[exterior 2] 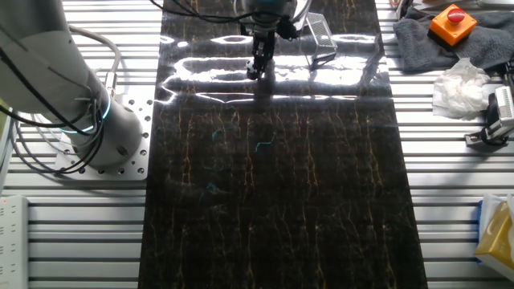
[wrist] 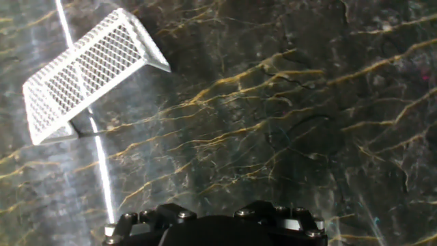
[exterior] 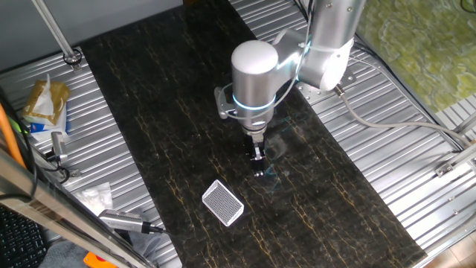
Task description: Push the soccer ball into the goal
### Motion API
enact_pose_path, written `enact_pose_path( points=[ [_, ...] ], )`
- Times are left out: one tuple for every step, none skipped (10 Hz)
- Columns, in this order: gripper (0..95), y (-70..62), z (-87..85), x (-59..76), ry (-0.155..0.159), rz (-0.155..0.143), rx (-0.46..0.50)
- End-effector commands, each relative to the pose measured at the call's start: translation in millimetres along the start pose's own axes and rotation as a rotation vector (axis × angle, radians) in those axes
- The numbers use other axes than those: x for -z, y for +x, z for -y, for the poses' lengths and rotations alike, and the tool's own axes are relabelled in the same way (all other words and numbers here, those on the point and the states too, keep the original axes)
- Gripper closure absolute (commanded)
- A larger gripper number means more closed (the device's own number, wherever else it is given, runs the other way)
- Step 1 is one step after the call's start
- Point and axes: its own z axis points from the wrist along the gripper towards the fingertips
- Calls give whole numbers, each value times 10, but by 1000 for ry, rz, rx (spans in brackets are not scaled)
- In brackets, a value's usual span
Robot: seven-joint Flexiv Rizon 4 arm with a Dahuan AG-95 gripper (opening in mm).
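Hand view: goal [wrist: 89, 72] with nothing visible inside; hand [wrist: 213, 229] state indiscernible.

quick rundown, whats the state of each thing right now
gripper: low over the dark table top, jaws' opening hidden
goal: on the table, apart from the gripper, nothing in it
soccer ball: not visible in any view
orange button: on a grey cloth, untouched

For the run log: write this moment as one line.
claw: down at black marble tabletop | white-framed mesh goal: apart from claw | ball: not visible | state: cannot tell
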Motion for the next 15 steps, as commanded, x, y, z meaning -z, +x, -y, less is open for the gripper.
enact_pose_path(
  points=[
    [0, 1, -12, 3, 22, -12, 20],
    [0, 3, -14, 7, 21, -11, 21],
    [0, 3, -14, 7, 21, -13, 23],
    [0, 5, -16, 10, 23, -15, 26],
    [0, 12, -24, 23, 30, -26, 28],
    [0, 19, -28, 30, 31, -35, 25],
    [190, 30, -32, 33, 32, -39, 26],
    [190, 33, -33, 33, 33, -41, 26],
    [190, 40, -36, 37, 35, -46, 29],
    [190, 49, -38, 36, 36, -48, 28],
    [190, 51, -38, 35, 36, -48, 28],
    [190, 51, -38, 35, 34, -47, 27],
    [190, 51, -38, 35, 33, -46, 28],
    [190, 51, -38, 35, 32, -46, 28],
    [190, 51, -38, 35, 31, -46, 27]
  ],
)
